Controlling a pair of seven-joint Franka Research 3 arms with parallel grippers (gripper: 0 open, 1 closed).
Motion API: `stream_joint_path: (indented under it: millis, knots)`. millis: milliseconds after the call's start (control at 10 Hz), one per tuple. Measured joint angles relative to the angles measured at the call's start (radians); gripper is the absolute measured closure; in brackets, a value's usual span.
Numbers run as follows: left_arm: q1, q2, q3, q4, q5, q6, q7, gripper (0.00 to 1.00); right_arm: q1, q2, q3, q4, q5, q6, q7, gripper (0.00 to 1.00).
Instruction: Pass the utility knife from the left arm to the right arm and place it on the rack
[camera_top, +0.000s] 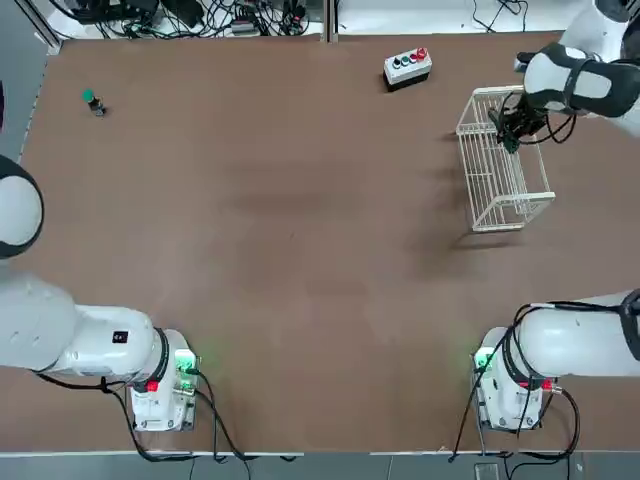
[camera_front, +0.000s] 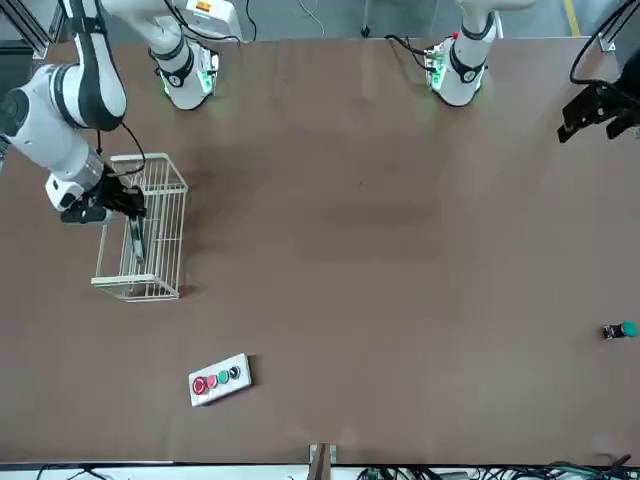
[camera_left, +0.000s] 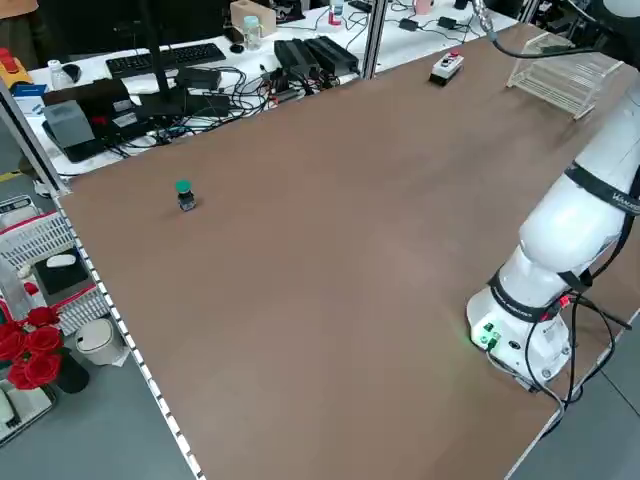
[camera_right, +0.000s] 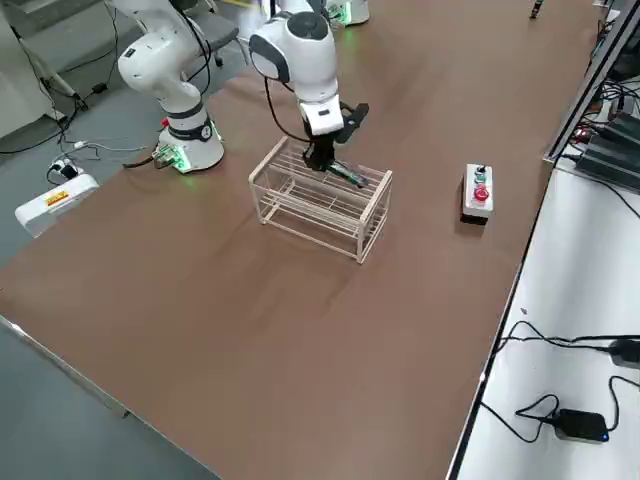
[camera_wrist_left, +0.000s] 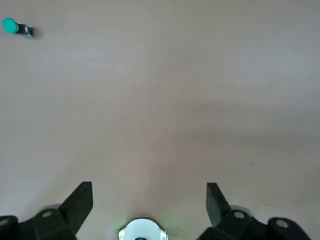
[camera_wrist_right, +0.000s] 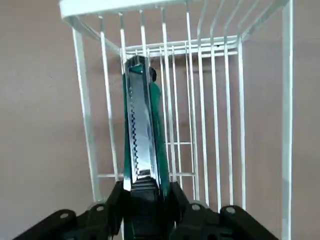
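Brown tabletop (camera_top: 300, 250), seen from the right wrist outward. Right gripper (camera_wrist_right: 150, 197), above the rack, is closed narrow on the utility knife (camera_wrist_right: 143, 125), which projects past the fingertips, apparently sloping downward. Beneath it lies the white wire rack (camera_wrist_right: 287, 120); contact between knife and rack cannot be confirmed. Principal risk, in my judgement: the slim body, let go at a slant or too high, could slip between the thin bars, bounce, or tip off the rack's edge. Second risk: lowering too far could press the knife's end on a wire, twisting it in the grip or shoving the rack. Farther off, the push-button box (camera_top: 407, 67) stands apart, an unlikely obstacle. Farthest, left gripper (camera_wrist_left: 150, 185), wide and empty beyond the table's left part, presents little hazard
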Motion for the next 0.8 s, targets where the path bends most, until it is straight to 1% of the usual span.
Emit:
stream_joint_path:
  millis: [300,600,700,800]
  knots:
    - [0.002,0.002,0.004,-0.001,0.0,0.0,-0.004,0.0,0.0,0.034,-0.003,0.0,0.0,0.006,0.0,0.59]
    - [0.001,0.004,0.004,-0.005,0.0,0.0,-0.004,0.0,0.0,0.04,-0.003,0.0,0.0,0.01,0.0,0.74]
    - [0.001,0.006,0.003,-0.009,0.0,0.0,-0.004,0.0,0.0,0.04,-0.003,0.0,0.0,0.01,0.0,0.7]
    - [0.001,0.008,0.003,-0.011,0.0,0.0,-0.004,0.0,0.0,0.04,-0.002,0.0,0.001,0.011,0.0,0.57]
